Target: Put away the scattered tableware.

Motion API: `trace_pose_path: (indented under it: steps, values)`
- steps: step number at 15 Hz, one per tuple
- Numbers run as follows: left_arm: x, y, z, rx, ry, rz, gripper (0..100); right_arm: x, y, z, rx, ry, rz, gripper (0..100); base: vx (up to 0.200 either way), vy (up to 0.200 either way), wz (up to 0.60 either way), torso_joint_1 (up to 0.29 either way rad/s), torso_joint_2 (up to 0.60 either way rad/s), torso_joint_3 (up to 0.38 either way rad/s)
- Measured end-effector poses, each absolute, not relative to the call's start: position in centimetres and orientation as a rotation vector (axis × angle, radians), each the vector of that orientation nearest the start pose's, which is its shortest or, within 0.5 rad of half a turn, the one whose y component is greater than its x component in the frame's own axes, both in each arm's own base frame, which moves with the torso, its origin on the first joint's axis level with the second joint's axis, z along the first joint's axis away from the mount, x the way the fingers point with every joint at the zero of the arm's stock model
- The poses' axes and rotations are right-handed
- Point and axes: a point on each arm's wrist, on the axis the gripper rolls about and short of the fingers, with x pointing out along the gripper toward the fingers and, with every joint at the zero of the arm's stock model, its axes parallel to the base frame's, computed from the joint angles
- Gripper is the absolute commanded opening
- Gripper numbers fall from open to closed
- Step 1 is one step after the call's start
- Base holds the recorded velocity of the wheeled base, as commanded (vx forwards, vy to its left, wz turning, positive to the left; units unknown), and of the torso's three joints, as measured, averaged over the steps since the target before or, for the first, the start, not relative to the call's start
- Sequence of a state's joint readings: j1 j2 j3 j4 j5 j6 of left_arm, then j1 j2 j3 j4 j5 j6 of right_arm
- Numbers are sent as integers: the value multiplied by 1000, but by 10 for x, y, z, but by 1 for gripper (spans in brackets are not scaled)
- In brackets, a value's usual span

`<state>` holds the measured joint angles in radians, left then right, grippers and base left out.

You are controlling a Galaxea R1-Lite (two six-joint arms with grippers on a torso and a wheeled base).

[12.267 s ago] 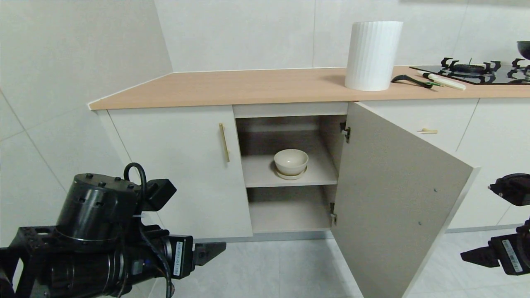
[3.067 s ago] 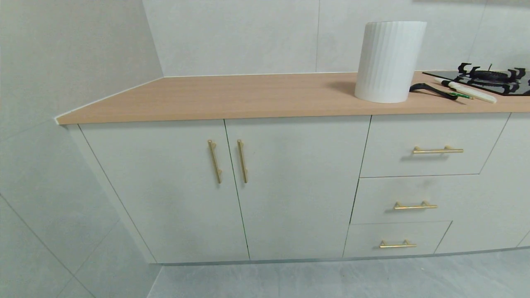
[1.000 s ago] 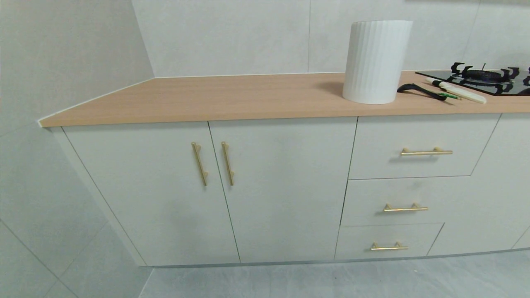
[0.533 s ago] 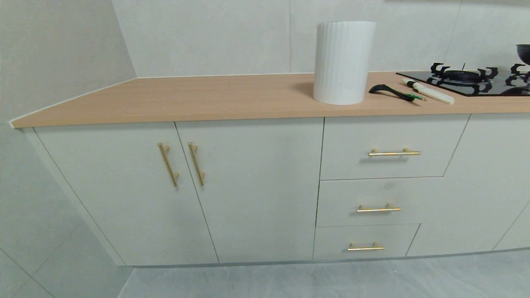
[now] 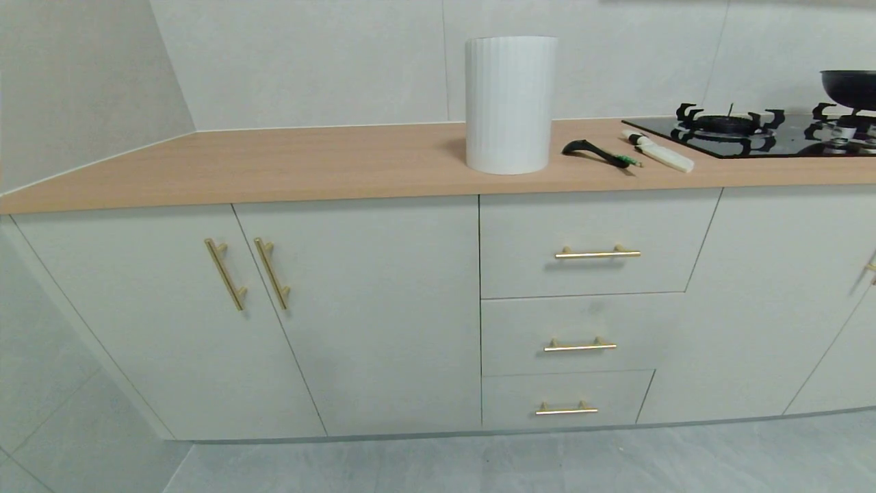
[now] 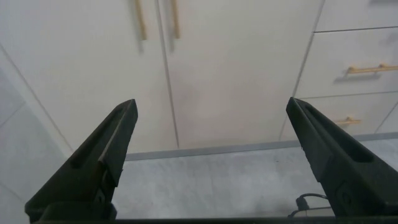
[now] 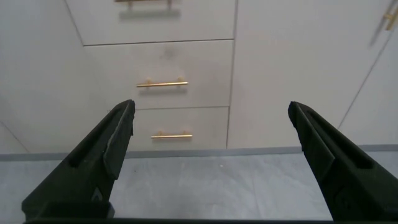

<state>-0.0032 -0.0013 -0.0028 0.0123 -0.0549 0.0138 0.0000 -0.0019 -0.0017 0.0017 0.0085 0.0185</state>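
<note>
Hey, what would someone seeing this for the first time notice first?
A tall white ribbed container stands on the wooden countertop, with a black utensil and a cream-coloured utensil lying beside it, toward the gas hob. Below, brass handles stand out on the closed pale cabinet doors and drawers.

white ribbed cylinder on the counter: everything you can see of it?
The cylinder is tall, white and matte, with fine vertical ribs down its visible side; it looks ceramic or plastic. It stands upright on the wooden counter, back from the front edge. Its top is seen edge-on, so open or lidded cannot be told. Nothing but the counter touches it; a black utensil lies apart to its right.
</note>
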Motion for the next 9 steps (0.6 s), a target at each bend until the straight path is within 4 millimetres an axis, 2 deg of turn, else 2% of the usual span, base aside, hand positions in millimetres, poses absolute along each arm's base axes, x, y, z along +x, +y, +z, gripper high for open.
trace_pose_path:
  steps: [6, 9]
  values:
    - [-23, -1, 75, 15, 7, -59, 100, -23, 0, 76, 19, -2, 9, 100, 0, 0, 0, 0, 0, 0]
    - [-23, -1, 75, 16, 7, -58, 100, -23, 0, 76, 18, -2, 9, 100, 200, 0, 0, 4, 4, 2]
